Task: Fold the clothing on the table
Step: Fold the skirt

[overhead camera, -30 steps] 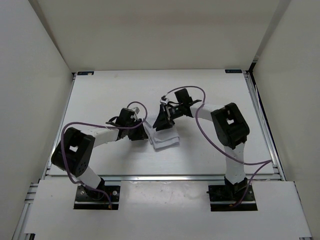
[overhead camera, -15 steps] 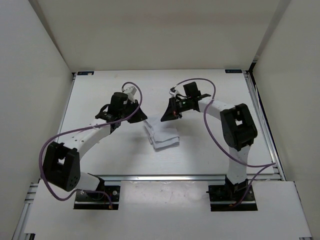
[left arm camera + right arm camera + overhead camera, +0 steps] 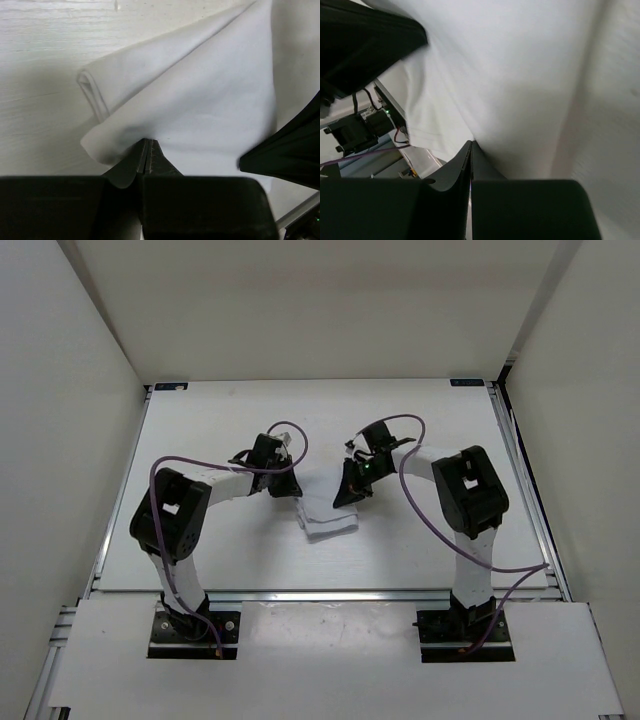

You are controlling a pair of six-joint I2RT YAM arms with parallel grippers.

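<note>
The thin, wrinkled white fabric clothing (image 3: 330, 522) lay near the middle of the flat matte white table (image 3: 200, 420), its far edge about where it was 1 second earlier. The black left gripper (image 3: 291, 488) and black right gripper (image 3: 344, 498), open then, had pinched shut at the clothing's left edge and on its right part, so a fold seemed under way.

1. The clothing (image 3: 328, 518) lies on the table (image 3: 200, 430), near its middle.
2. The left gripper (image 3: 289, 488) is at the far left corner of the clothing and touches its edge.
3. The right gripper (image 3: 347, 496) is on the right part of the clothing and also touches the cloth.
4. Part of the clothing lies between the two grippers.
5. The arm bases (image 3: 195, 628) stand at the near edge of the table, well apart from the clothing.
</note>
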